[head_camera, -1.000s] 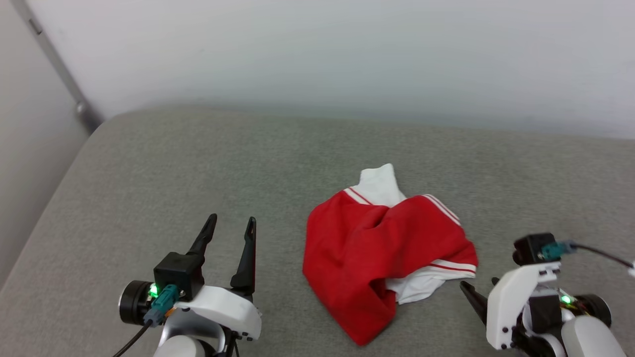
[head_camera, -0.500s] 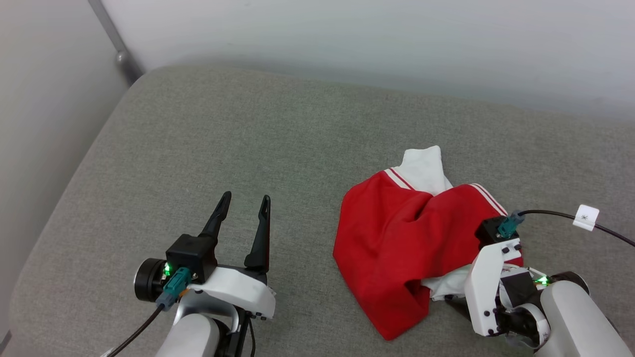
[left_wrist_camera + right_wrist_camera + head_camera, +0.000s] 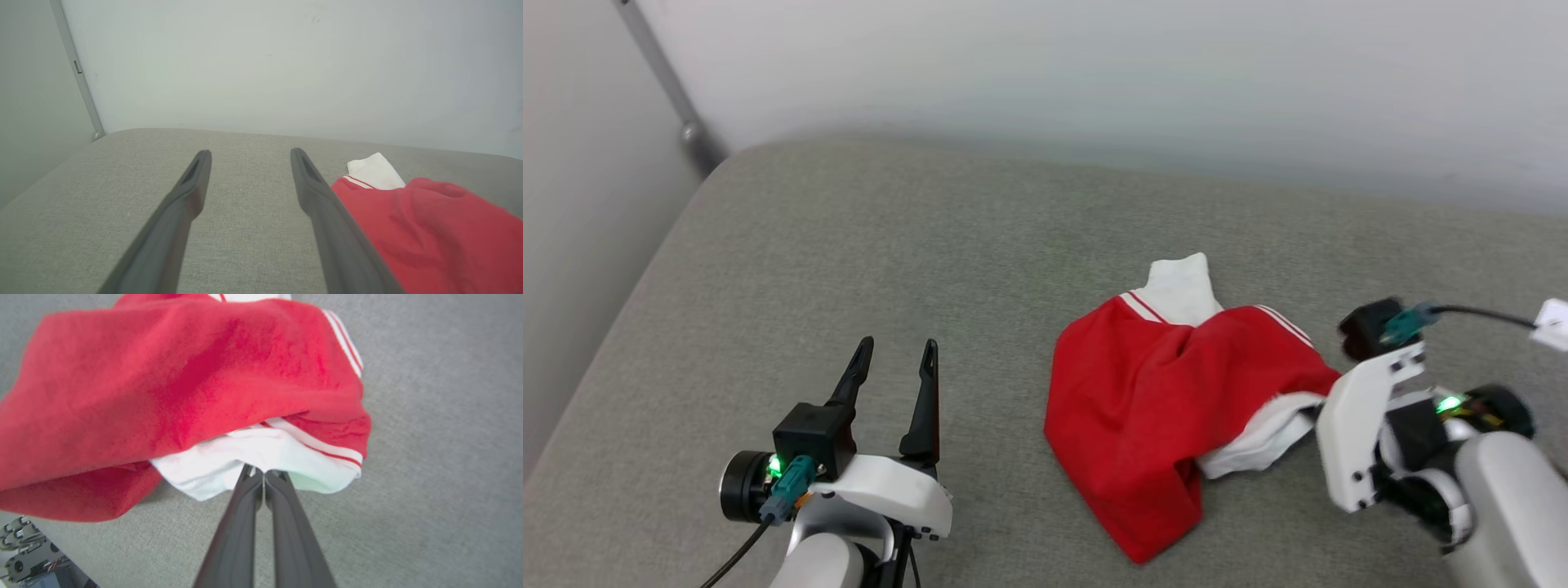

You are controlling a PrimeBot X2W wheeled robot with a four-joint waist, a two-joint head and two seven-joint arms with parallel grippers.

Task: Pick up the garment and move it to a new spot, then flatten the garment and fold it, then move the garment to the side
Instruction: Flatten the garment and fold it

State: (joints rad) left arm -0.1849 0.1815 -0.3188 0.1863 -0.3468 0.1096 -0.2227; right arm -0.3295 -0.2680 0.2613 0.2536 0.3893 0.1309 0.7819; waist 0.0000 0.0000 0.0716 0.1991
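The garment (image 3: 1152, 408) lies crumpled on the grey cushion (image 3: 890, 245), a red heap with a white sleeve (image 3: 1180, 286) sticking out at the far side; its print is hidden. In the right wrist view my right gripper (image 3: 264, 472) is shut on the near white sleeve (image 3: 229, 457), just under the red-white striped trim (image 3: 327, 445). In the head view that arm's white wrist (image 3: 1364, 433) covers its fingers at the garment's right edge. My left gripper (image 3: 894, 355) stands open over bare cushion, left of the garment and apart from it, nothing between its fingers (image 3: 196, 183).
The grey cushion spreads wide to the left and behind the garment (image 3: 429, 220). A pale wall (image 3: 1094, 73) rises behind it, with a metal post (image 3: 666, 90) at the far left corner. A cable with a white tag (image 3: 1553, 314) trails from the right wrist.
The head camera has shifted. My right gripper went from beside the garment's near right corner onto its white sleeve and shut on it; that edge is now drawn up and right. The left gripper stays open.
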